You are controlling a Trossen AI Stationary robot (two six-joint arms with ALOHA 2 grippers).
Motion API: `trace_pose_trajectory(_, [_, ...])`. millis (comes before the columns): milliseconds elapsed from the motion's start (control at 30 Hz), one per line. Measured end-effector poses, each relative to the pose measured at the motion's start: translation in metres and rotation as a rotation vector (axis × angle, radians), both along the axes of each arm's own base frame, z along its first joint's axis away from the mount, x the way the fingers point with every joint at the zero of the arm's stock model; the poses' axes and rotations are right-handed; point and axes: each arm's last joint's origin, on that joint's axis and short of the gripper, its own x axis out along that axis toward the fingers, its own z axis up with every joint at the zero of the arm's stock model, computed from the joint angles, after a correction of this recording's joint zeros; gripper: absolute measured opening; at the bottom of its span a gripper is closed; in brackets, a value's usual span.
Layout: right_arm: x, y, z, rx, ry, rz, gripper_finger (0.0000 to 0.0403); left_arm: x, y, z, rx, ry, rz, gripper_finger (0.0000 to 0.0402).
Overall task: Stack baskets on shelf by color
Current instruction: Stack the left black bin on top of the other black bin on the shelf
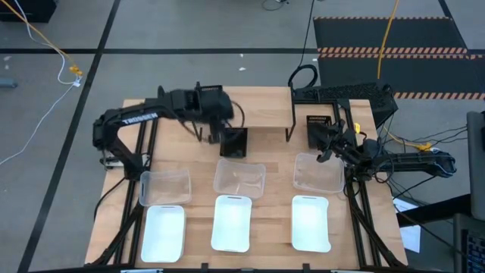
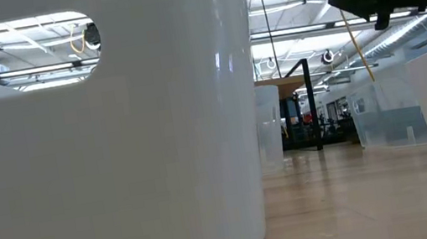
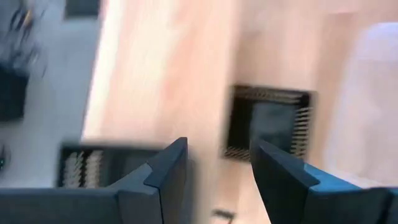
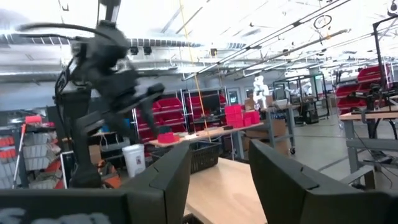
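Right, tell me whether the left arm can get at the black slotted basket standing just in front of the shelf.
Probably yes. The left gripper hangs open right beside the black slotted plastic basket, with nothing lying between them. The low light-wood shelf stands just behind the basket, and the nearest clear see-through basket sits apart in front.

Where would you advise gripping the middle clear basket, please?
Grip the clear basket by one thin side wall near the rim, coming straight down from above: it sits upright, open top up and empty, so one finger can probably slip inside and one outside. The left gripper hangs nearest.
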Motion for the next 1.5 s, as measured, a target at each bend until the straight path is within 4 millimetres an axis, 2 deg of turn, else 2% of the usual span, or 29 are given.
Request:
trace_pose_trajectory(133, [0.001,0.0,0.0,0.023,-0.017,0.011,0.0157,0.022,-0.036,-0.006,0.019,-0.085,-0.166,0.0177])
trace_pose_trajectory(200, [0.001,0.0,0.0,0.033,-0.024,0.016,0.0157,0.034,-0.049,-0.02,0.017,-0.102,-0.205,0.0177])
trace_pose_trajectory(300, [0.0,0.0,0.002,0.031,-0.043,0.026,0.0157,0.048,-0.061,-0.052,0.008,-0.091,-0.225,0.0177])
trace_pose_trajectory(567, [0.001,0.003,0.004,-0.007,-0.06,0.118,0.0157,0.056,-0.053,-0.14,-0.034,-0.012,-0.109,0.0177])
trace_pose_trajectory(733, [0.001,0.003,0.004,0.004,-0.061,0.123,0.0157,0.054,-0.046,-0.166,-0.054,0.043,-0.067,0.0177])
trace_pose_trajectory(967, [0.002,0.003,0.004,0.008,-0.064,0.125,0.0157,0.051,-0.041,-0.182,-0.104,0.089,-0.09,0.0177])
trace_pose_trajectory(1133, [0.002,0.003,0.004,0.01,-0.064,0.126,0.0157,0.049,-0.031,-0.184,-0.102,0.085,-0.058,0.0169])
trace_pose_trajectory(1500, [0.002,0.003,0.004,0.01,-0.064,0.126,0.0157,0.048,-0.031,-0.185,-0.176,0.079,-0.092,0.0039])
